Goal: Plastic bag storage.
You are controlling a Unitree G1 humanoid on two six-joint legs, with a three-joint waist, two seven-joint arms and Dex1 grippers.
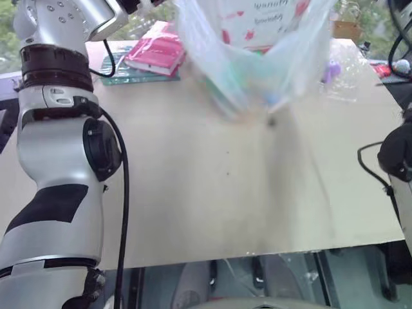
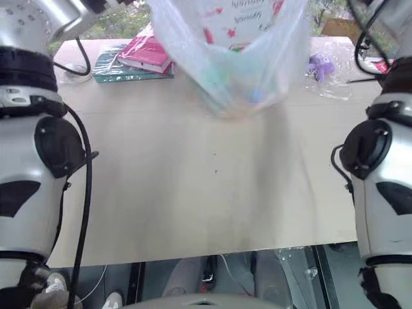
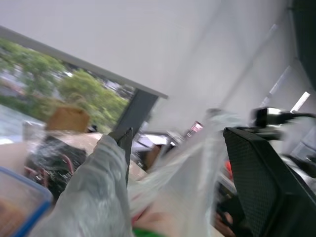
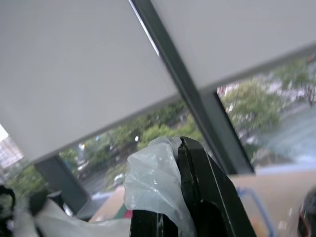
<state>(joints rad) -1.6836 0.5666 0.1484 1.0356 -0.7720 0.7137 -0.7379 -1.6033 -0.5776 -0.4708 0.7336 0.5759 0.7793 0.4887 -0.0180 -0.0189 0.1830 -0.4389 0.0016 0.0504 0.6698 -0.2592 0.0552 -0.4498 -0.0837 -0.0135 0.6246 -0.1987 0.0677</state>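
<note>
**Plastic bag held up over the far middle of the desk**

Hanging above the far middle of the pale desk [image 1: 212, 193]: the plastic bag [image 1: 257, 58], thin, translucent white, with red printed shapes and some lettering near its top. Sagging to a rounded bottom, just clear of the desk surface or barely brushing it; cannot tell which. Blurred greenish and bluish shapes showing through its lower part, too unclear to name.

Right hand [image 4: 182, 163]: black fingers shut together, a bunched fold of the bag's film pinched between them, seen in the right wrist view against window frames and trees. Left hand [image 3: 177, 168]: fingers standing apart, one slim finger [image 3: 124, 143] wrapped over by bag film, the other a broad black pad [image 3: 261, 182]; stretched bag plastic lying between the two, but gripping nothing.

At the far left of the desk, a pink book [image 1: 154, 50] lying on top of a teal-green flat book [image 1: 132, 74], left of the bag and right beside it. At the far right, a small purple object [image 2: 320, 65] beside crinkled clear plastic [image 2: 335, 84]. Black cable [image 1: 122, 193] running down along the left arm.
</note>
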